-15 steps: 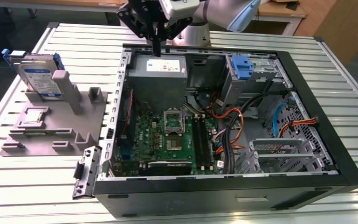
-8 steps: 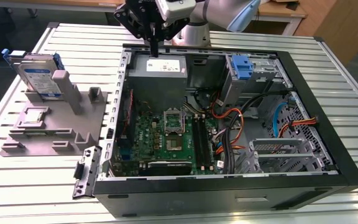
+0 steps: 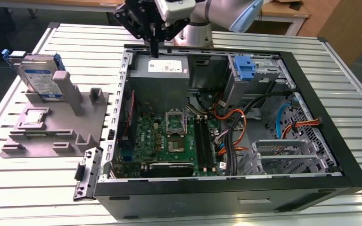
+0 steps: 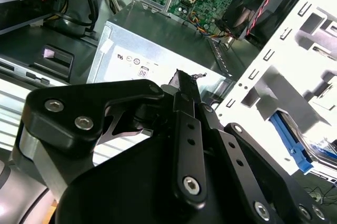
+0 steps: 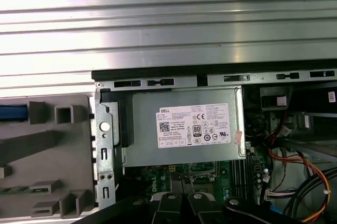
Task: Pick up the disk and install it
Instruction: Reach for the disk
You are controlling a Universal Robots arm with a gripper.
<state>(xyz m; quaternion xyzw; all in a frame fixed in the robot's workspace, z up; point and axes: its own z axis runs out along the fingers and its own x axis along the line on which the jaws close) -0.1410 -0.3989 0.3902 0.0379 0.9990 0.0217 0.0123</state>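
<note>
Inspected a slatted metal counter (image 3: 74, 37) carrying an open computer case (image 3: 231, 190) laid on its side and, at the exterior view's left, a grey fixture (image 3: 55, 136). Found the disk (image 3: 39, 77) standing upright at the far end of that fixture, blue carrier frame along its top edge, well apart from the case and untouched. Noted a small square chip (image 3: 35, 117) lying flat on the same fixture, nearer.

Located the pincer (image 3: 154, 52) over the far wall of the case, just above the power supply (image 3: 162, 68), fingers pointing down. Judged it clenched and grasping nothing.

Assessed the pick-up step as in hand and only at its opening: no grasp made, nothing installed. Left outstanding: the reach across to the disk, the grasp and the seating. Observed a bare blue bracket (image 3: 246, 68) in the far right bay of the case and a metal drive cage (image 3: 280, 153) at the near right.

Recorded a white and blue label on the disk's face, print too small to read. Recorded a white label on the power supply bearing rows of print, a barcode and certification marks, plain in the first wrist view; wording not transcribed.
</note>
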